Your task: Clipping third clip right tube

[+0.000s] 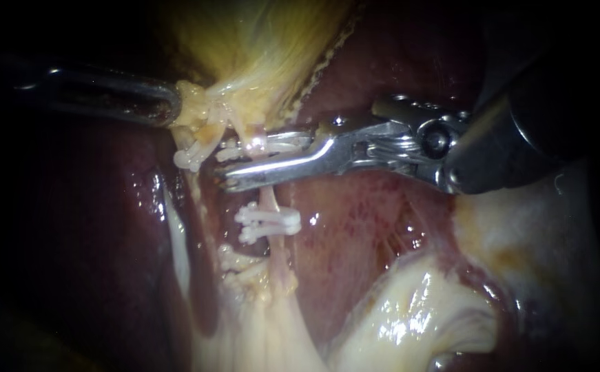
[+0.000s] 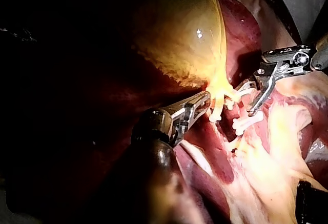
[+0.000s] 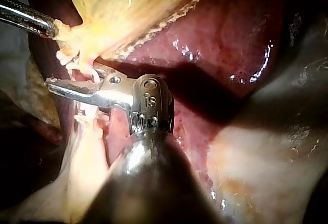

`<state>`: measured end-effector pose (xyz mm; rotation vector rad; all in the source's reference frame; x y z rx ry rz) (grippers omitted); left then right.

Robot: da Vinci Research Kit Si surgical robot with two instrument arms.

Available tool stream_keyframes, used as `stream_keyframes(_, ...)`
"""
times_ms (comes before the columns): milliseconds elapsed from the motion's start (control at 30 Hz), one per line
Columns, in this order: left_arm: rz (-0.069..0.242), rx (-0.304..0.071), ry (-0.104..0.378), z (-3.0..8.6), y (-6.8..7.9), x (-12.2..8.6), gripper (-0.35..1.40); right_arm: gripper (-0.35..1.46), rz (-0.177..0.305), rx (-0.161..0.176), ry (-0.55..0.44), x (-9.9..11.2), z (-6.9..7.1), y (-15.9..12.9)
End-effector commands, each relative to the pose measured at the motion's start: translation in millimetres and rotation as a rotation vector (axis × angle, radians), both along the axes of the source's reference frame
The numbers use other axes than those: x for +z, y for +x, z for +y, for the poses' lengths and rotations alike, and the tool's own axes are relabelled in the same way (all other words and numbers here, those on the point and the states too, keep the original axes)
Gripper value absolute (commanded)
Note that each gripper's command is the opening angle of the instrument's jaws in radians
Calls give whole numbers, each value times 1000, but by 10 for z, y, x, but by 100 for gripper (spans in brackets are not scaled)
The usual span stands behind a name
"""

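The robot's left instrument (image 1: 173, 110), a dark slender shaft with two small metal jaws, reaches in across the dark red liver (image 1: 86, 227). Its jaws are clamped together on a lump of pale yellow tissue (image 1: 191, 96) at the narrow lower end of the yellow-green gallbladder (image 1: 258, 41). In the left wrist view the jaws lie closed with that tissue pinched at their tip.

The right instrument (image 1: 234, 165), a bright steel tool with two long, thin jaws on a black shaft, comes in from the upper right. Its jaws stand apart with a gap between them, one on each side of the right tube (image 1: 270, 200), a thin pinkish-white strand running down from the gallbladder's neck. A white piece lies along the upper jaw where it crosses the tube; whether it is a clip cannot be told.

Further down the same tube, below the lower jaw and clear of it, sits a white plastic clip (image 1: 270, 222) set crosswise. More white clips (image 1: 189, 157) cluster beside the left instrument's tip, and another white cluster (image 1: 234, 265) lies lower still. Which tube these sit on cannot be told. Glistening cream-coloured tissue (image 1: 417, 317) spreads below the right instrument.
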<state>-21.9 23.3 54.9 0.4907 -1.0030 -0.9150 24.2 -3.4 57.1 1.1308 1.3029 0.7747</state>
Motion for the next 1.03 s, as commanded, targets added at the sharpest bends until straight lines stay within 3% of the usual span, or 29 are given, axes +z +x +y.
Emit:
stream_keyframes(33,1,0,0,0,0,1,-35,26,0,-1,5,1,-1,1)
stream_keyframes(167,1,0,0,0,0,1,-35,10,-5,-4,28,0,-2,1)
stream_keyframes(367,1,0,0,0,0,1,-35,-35,-7,-2,33,0,-2,1)
stream_keyframes(1033,0,0,0,0,0,1,-35,-35,-20,-9,30,-1,-4,0)
